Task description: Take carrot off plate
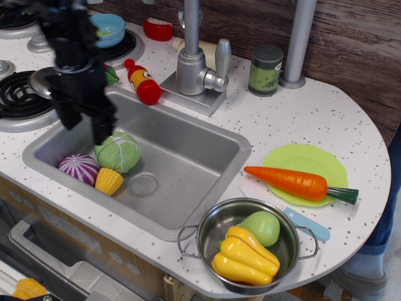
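The orange carrot (291,181) lies across the front of the lime-green plate (313,158) on the right side of the counter. Its dark green stem tip points right, past the plate's rim. My gripper (84,125) hangs over the left end of the sink, far to the left of the carrot. Its two black fingers (102,130) stand apart with nothing between them, just above the green cabbage (117,152).
The steel sink (188,157) holds the cabbage, a purple onion (78,168) and a corn piece (108,181). A steel pot (249,244) with a yellow pepper and a green fruit stands in front of the plate. A blue knife (305,224), faucet (194,63), green can (265,69) and ketchup bottle (142,81) are nearby.
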Robot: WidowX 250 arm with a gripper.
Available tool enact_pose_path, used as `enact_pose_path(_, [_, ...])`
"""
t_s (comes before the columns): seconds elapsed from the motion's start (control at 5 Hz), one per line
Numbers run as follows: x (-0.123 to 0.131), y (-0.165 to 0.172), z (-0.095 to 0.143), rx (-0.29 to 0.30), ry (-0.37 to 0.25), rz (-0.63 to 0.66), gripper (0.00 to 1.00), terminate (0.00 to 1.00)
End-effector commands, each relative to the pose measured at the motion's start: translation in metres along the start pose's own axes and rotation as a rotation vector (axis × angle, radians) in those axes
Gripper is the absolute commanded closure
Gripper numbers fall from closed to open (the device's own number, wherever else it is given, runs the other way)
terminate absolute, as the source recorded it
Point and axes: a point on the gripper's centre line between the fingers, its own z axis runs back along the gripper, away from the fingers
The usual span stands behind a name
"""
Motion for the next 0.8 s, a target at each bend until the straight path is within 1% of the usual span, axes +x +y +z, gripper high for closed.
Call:
enact_pose_path(0.0, [0.028, -0.057, 0.042, 0.039, -0.083, 0.323, 0.00, 0.00])
enact_pose_path(0.2, [0.048, -0.104, 0.056, 0.016, -0.072, 0.528, 0.00, 0.00])
enact_pose_path(0.4, [0.061, -0.150, 0.066, -0.050, -0.061, 0.668, 0.00, 0.00])
enact_pose_path(0.6, [0.057, -0.189, 0.082, -0.103, -0.012, 0.782, 0.00, 0.00])
